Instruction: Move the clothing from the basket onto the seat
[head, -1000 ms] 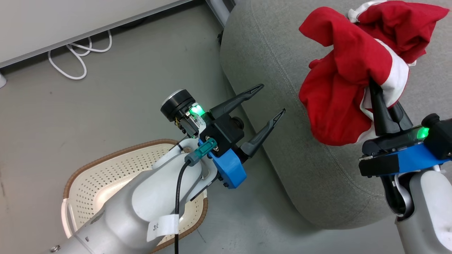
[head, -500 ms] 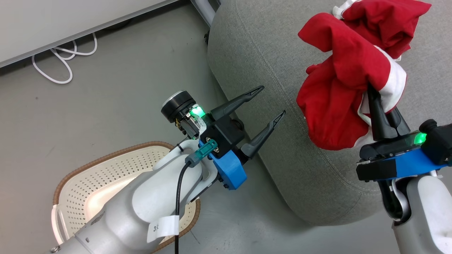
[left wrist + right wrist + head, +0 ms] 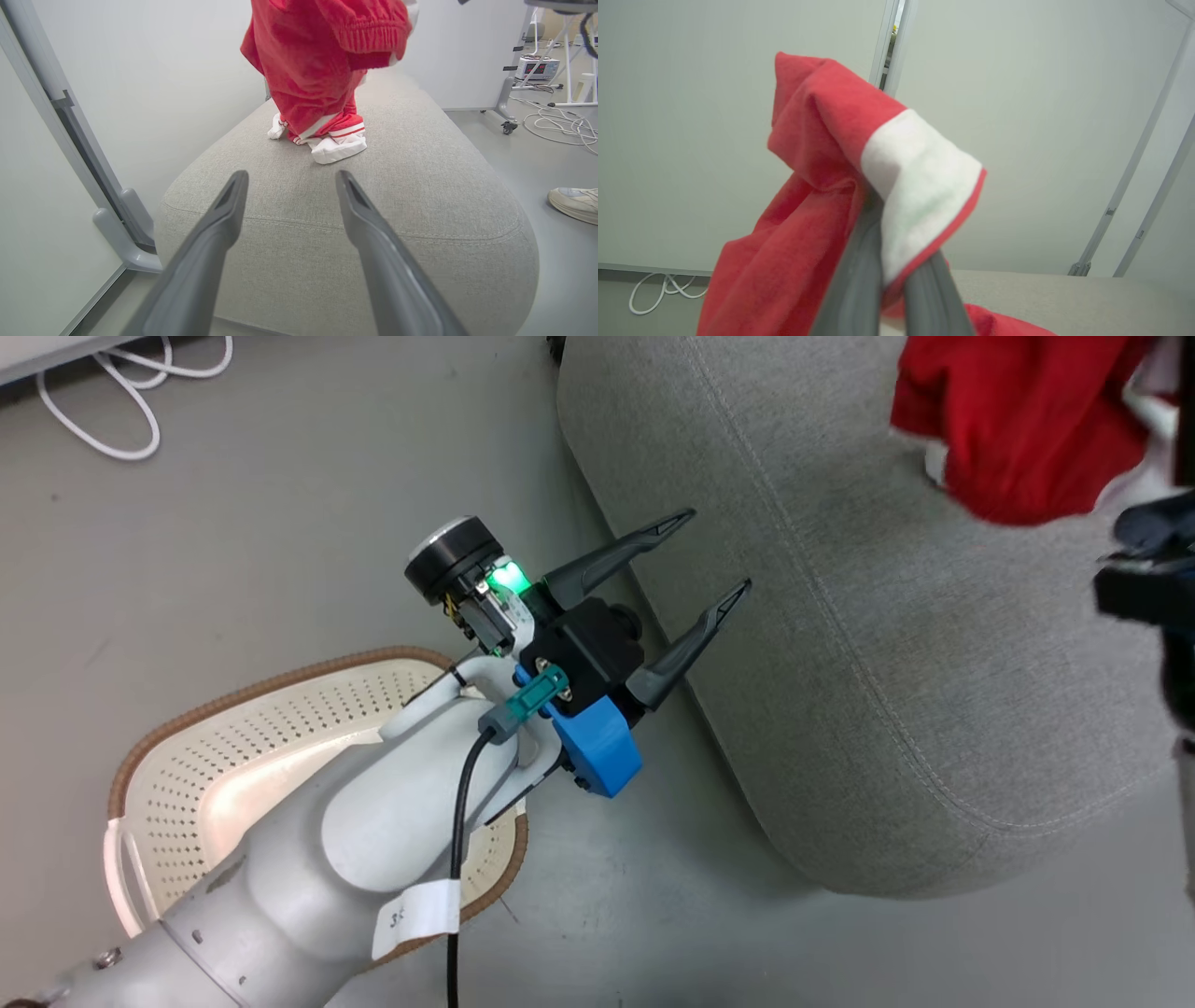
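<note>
The red clothing (image 3: 1018,429) with white trim hangs bunched from my right gripper (image 3: 877,219), which is shut on it above the grey seat (image 3: 887,644). In the left wrist view the clothing (image 3: 322,60) dangles and its white-striped lower end touches the seat (image 3: 373,210). My left gripper (image 3: 719,551) is open and holds nothing, its fingers (image 3: 343,186) pointing at the seat's rounded end. The cream basket (image 3: 280,677) with its brown rim sits on the floor at lower left, partly covered by my left forearm.
White cables (image 3: 103,392) lie on the grey floor at the top left. A person's shoe (image 3: 574,203) rests on the floor beside the seat. A grey partition post (image 3: 117,210) stands by the seat's other side.
The head camera has shifted. My right gripper has carried the clothing up and farther over the seat, toward the view's top right. The left gripper stays open in place.
</note>
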Controlling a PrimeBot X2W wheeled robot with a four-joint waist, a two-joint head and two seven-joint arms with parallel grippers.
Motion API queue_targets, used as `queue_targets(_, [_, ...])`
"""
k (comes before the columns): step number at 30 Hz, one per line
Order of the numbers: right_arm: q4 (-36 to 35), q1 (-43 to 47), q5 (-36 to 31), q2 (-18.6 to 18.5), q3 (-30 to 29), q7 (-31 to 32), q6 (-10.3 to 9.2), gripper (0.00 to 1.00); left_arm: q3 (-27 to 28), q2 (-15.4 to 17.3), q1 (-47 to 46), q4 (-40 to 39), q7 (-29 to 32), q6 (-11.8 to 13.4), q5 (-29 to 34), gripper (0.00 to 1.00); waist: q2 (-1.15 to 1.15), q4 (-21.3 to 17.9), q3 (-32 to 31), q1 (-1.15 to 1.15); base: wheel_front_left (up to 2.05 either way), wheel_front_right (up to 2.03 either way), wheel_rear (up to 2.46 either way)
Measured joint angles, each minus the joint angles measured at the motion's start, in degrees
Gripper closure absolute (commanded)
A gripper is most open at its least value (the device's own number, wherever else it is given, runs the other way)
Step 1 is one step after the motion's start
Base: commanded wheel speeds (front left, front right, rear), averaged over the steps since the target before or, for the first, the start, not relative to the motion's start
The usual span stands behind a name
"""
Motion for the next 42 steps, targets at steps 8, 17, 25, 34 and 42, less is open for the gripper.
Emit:
queue_targets(8, [0.31, -12.52, -1.46, -5.54, -12.55, 0.00, 0.00, 1.00, -0.59, 2.88, -4.42, -3.34, 2.67, 0.00, 1.64, 0.00, 0.00, 0.55, 8.49, 0.00, 0.00, 0.00, 0.00])
queue_targets(17, [7.22, -19.59, -3.56, -12.51, -21.40, -0.01, 0.00, 1.00, -2.19, 5.34, -9.03, -7.24, 4.83, 0.00, 2.71, 0.00, 0.00, 1.75, 17.17, 0.00, 0.00, 0.00, 0.00])
queue_targets(25, [17.34, -20.49, -4.85, -12.94, -24.90, -0.01, 0.00, 1.00, -2.23, 6.22, -9.85, -9.26, 5.26, 0.15, 2.77, 0.00, 0.00, 2.94, 21.22, 0.01, 0.00, 0.00, 0.00])
queue_targets(34, [25.40, -19.12, -6.13, -8.51, -25.64, -0.01, 0.00, 1.00, -2.23, 7.11, -10.17, -10.20, 5.34, 0.75, 2.71, 0.00, 0.00, 3.56, 22.85, 0.00, 0.00, 0.00, 0.00])
queue_targets(42, [27.69, -19.70, -10.95, -2.04, -27.40, -0.01, 0.00, 0.46, -2.30, 7.84, -10.15, -10.25, 5.28, 1.37, 2.24, 0.00, 0.00, 3.33, 22.22, 0.00, 0.00, 0.00, 0.00])
